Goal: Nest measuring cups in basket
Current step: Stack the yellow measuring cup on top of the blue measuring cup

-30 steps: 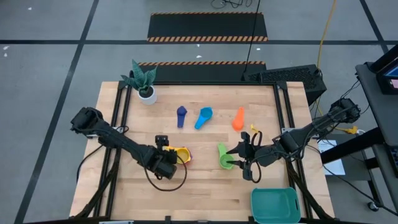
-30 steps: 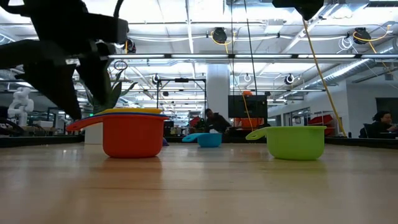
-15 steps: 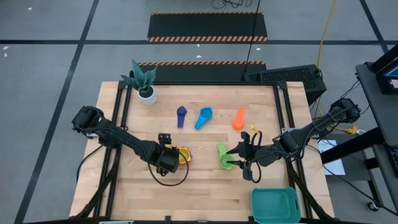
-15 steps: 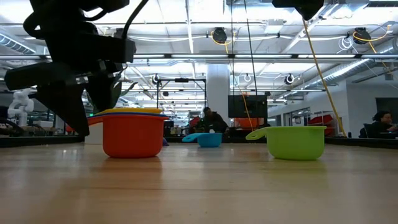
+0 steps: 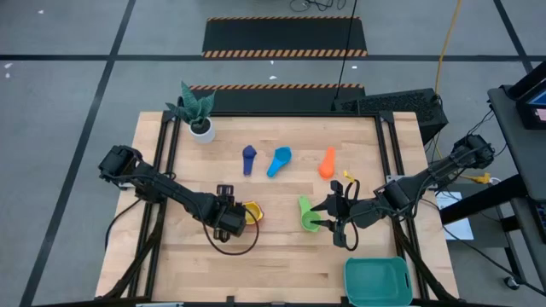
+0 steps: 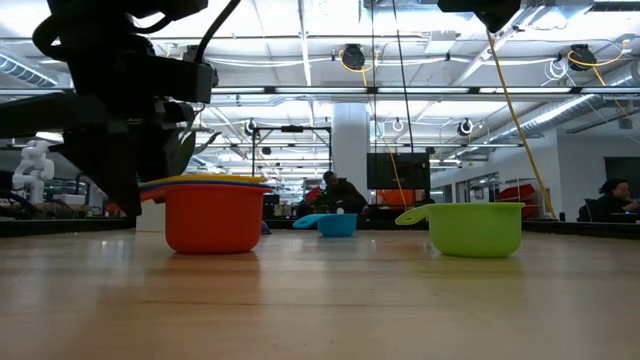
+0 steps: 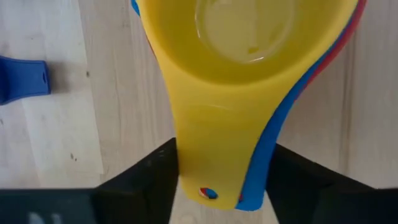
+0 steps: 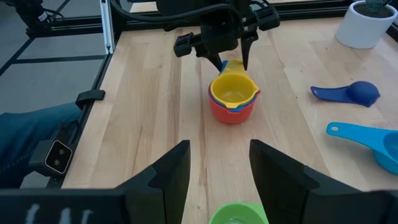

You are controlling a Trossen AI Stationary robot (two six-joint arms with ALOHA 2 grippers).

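**At the stacked handles: left gripper around three nested cups**

Near the middle of the table, a little toward its front edge, the left gripper (image 5: 229,215) has its two dark fingers (image 7: 146,177) on both sides of the handles of a nested stack. The fingers touch or nearly touch the handle edges; I cannot tell if the grip is already firm. The stack is the yellow cup (image 7: 239,50) on top, the blue cup (image 7: 267,155) under it, and the red cup (image 6: 211,217) at the bottom, standing upright on the wood.

The right gripper (image 5: 331,217) is well above the green cup (image 5: 308,215), which stands to the right of the stack, well apart from it. Its fingers (image 8: 168,177) stand partly apart, with the rim of the green cup between them in the right wrist view; they do not hold it.

Toward the far edge of the table (image 5: 281,264) lie three more cups in a row: the navy cup (image 5: 248,157), the light blue cup (image 5: 279,160) and the orange cup (image 5: 328,163). The plant pot (image 5: 201,129) stands near the far left corner.

The basket (image 5: 377,280) sits at the front right corner, partly over the table edge, with no cup inside it.
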